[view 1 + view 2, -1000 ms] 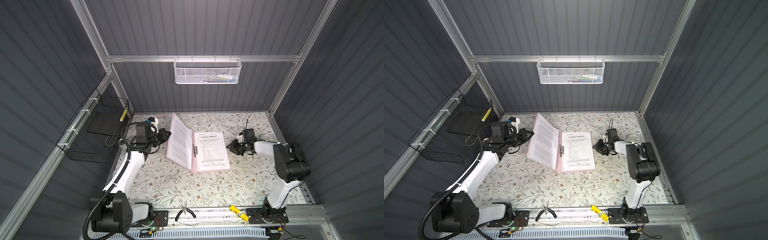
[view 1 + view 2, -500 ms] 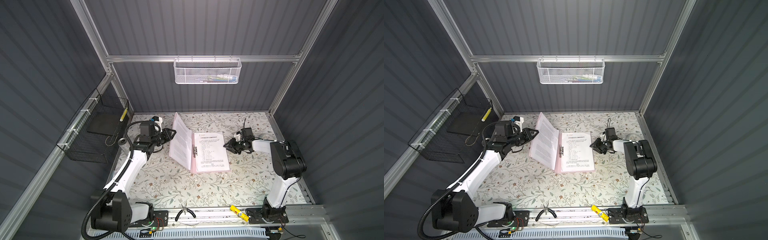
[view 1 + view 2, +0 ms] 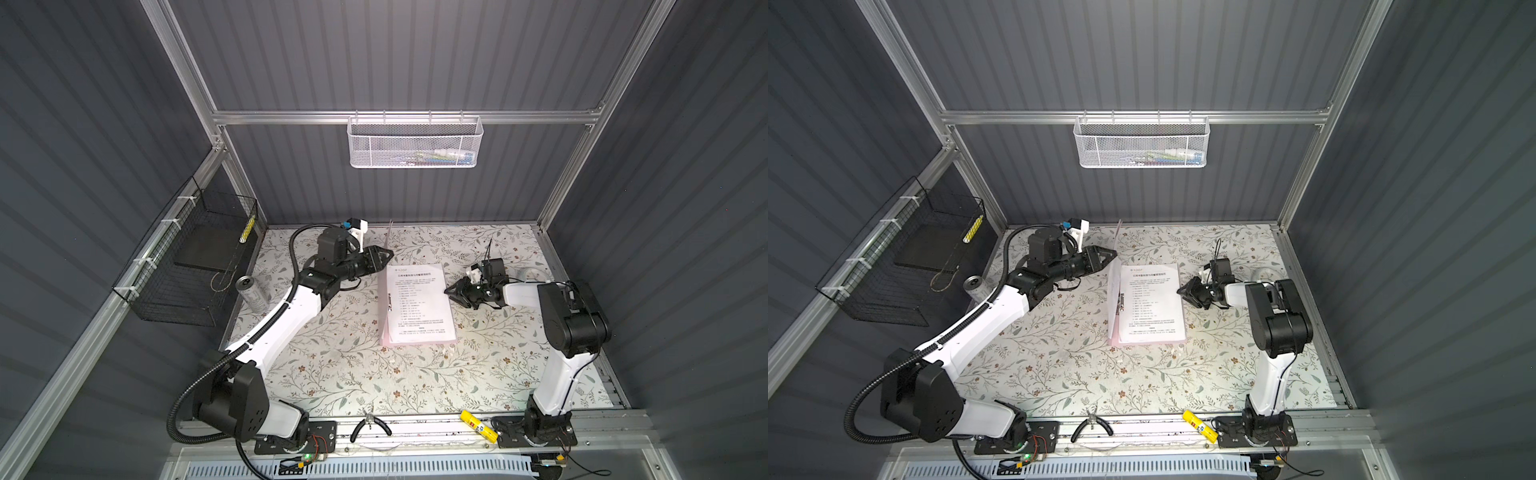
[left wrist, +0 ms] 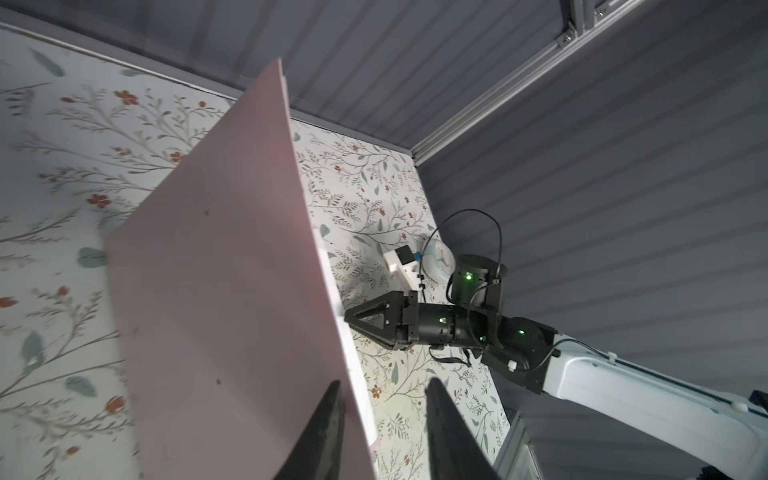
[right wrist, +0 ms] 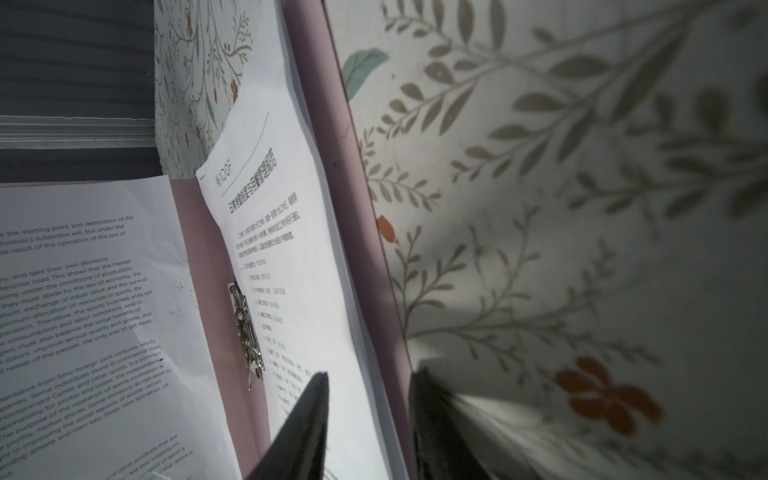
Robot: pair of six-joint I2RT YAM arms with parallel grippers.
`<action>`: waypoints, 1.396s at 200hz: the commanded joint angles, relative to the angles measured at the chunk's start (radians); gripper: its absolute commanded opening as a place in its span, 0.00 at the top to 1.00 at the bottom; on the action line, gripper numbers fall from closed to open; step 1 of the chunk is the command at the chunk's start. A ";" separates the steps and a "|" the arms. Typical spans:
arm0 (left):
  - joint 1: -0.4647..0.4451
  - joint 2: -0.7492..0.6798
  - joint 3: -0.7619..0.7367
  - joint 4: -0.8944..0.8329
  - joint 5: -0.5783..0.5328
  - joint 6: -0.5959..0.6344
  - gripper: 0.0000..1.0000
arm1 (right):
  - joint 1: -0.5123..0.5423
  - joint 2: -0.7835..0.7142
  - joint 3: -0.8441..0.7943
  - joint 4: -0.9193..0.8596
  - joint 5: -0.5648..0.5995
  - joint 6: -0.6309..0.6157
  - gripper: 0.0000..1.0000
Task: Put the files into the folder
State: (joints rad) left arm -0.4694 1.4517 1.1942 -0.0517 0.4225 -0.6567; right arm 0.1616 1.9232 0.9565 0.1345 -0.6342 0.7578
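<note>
Both spread, left end effector (image 4: pixel 384 382) and right end effector (image 5: pixel 370 372) straddle folder (image 4: pixel 216 270) edges; floral tabletop (image 3: pixel 332 374), grey walls (image 3: pixel 395 62).

white-shelled arms (image 3: pixel 291 316) with black joints, black corrugated cable (image 3: pixel 171 417), tapered black gripper fingers (image 4: pixel 328 419), green leds (image 4: pixel 468 275)

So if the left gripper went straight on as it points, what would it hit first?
The folder's raised cover; its edge sits between the open fingers of the left gripper, so contact probably comes almost at once.
</note>
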 commanded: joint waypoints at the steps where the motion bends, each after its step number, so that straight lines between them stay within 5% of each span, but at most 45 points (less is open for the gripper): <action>1: -0.076 0.076 0.073 0.043 -0.010 -0.010 0.66 | 0.010 0.020 -0.052 0.019 0.017 0.031 0.64; 51: -0.215 0.293 0.259 -0.007 -0.008 0.026 0.68 | -0.021 -0.127 -0.169 0.076 0.127 0.055 0.63; 172: -0.263 0.603 0.354 0.156 0.070 0.018 0.63 | -0.092 -0.359 -0.255 -0.043 0.188 0.017 0.61; 229: -0.264 0.618 0.357 0.163 0.037 0.092 0.61 | -0.094 -0.605 -0.208 -0.278 0.364 -0.083 0.60; 279: -0.264 0.592 0.347 0.103 -0.020 0.168 0.60 | -0.047 -0.679 -0.125 -0.343 0.319 -0.113 0.60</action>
State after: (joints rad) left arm -0.7280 2.0872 1.5249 0.0925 0.4397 -0.5552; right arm 0.0795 1.2675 0.7898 -0.1505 -0.3088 0.6788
